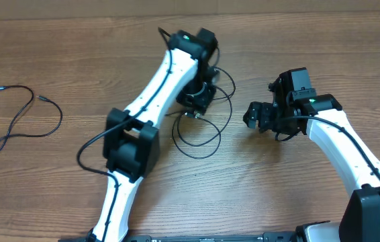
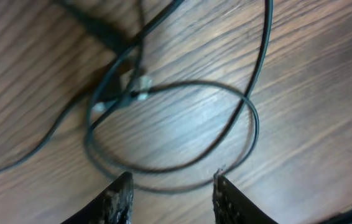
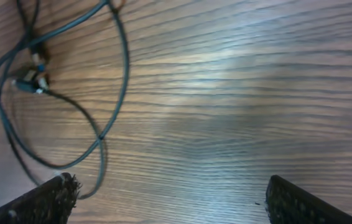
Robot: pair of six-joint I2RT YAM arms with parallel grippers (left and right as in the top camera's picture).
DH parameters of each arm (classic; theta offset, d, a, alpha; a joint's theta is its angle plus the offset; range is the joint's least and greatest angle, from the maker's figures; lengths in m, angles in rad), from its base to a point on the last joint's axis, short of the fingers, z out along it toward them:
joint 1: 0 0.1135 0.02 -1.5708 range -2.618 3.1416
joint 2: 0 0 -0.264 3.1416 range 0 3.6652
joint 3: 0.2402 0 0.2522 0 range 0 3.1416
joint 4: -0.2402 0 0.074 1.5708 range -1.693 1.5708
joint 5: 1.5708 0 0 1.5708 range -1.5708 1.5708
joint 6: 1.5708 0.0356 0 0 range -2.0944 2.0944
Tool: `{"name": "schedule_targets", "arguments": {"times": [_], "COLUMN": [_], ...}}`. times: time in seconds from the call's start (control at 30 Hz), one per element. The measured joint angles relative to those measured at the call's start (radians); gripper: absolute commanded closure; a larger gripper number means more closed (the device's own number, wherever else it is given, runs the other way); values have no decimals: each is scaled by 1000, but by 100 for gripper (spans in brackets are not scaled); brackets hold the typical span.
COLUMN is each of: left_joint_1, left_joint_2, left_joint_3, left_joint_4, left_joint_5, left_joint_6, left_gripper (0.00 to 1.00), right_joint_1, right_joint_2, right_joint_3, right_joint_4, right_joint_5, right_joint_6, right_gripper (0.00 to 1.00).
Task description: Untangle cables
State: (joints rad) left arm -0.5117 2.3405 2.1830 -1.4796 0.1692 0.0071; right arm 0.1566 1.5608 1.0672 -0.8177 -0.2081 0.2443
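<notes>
A knot of thin black cables (image 1: pixel 203 128) lies in loops at the table's middle, with small silvery plug ends (image 2: pixel 135 84) where strands cross; it also shows in the right wrist view (image 3: pixel 70 93). My left gripper (image 1: pixel 193 104) hangs over the knot, open and empty, its fingertips (image 2: pixel 171 186) well above the lowest loop. My right gripper (image 1: pixel 252 115) is open and empty, to the right of the loops; its fingertips (image 3: pixel 170 190) span bare wood. A separate loose cable (image 1: pixel 22 117) with a silvery plug lies at the far left.
The wooden table (image 1: pixel 297 195) carries only the cables and arms. The left arm's body (image 1: pixel 133 141) stretches diagonally across the middle. The right arm (image 1: pixel 351 154) reaches in from the lower right.
</notes>
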Motion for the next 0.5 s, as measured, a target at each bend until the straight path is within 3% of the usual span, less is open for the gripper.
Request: {"name": "schedule_targets", "arguments": {"times": [0.5], "left_joint_1": [-42], "left_joint_2": [84], "left_joint_3": [0], "left_joint_4": [157], "left_joint_5": [-182], "left_joint_6": [4], "left_gripper": [55], "right_joint_1": [-6], "right_joint_2": [0], "right_joint_3": [0], "right_joint_4": [-6], "right_joint_5": [18], "right_joint_6": [17], "right_gripper": [5]}}
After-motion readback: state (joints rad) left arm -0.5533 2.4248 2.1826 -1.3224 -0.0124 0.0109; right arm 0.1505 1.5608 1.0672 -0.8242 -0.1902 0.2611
